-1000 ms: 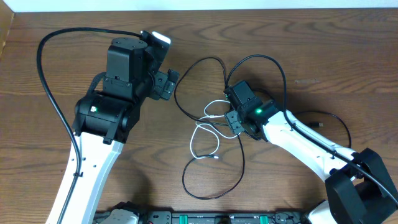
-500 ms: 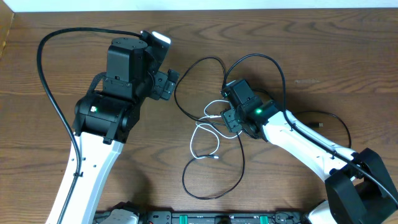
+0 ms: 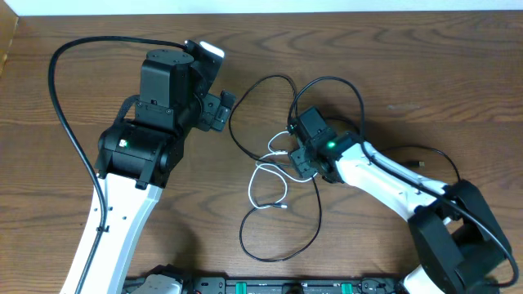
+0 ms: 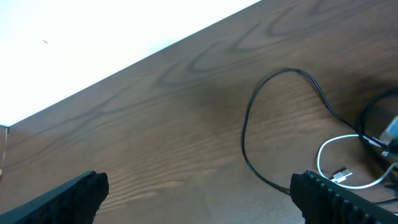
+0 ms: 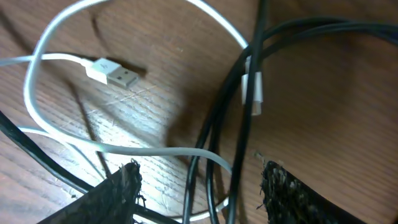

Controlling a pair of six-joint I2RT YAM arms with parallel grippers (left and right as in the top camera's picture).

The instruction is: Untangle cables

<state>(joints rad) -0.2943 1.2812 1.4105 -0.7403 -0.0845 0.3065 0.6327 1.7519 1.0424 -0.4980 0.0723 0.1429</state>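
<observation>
The cables lie tangled mid-table: thin black cables [image 3: 261,80] loop up and down to a big lower loop [image 3: 278,258], and a white cable [image 3: 265,175] curls between them. My right gripper [image 3: 304,157] is low over the knot. In the right wrist view its jaws [image 5: 199,180] stand open, with three black strands [image 5: 242,124] and a stretch of white cable [image 5: 37,62] running between the fingers, untouched by the pads. The white cable's USB plug [image 5: 115,73] lies just ahead. My left gripper [image 3: 221,110] stands open above bare wood, left of the black loop [image 4: 245,124].
The left arm's thick black cable [image 3: 57,106] arcs along the table's left side. A black cord end with a small plug [image 3: 421,164] lies right of the right arm. The table's far edge [image 3: 327,10] runs along the top.
My right gripper has crept a little down and left into the tangle, and its jaws have narrowed slightly. The upper right black loop has shifted with it. The left arm is unmoved.
</observation>
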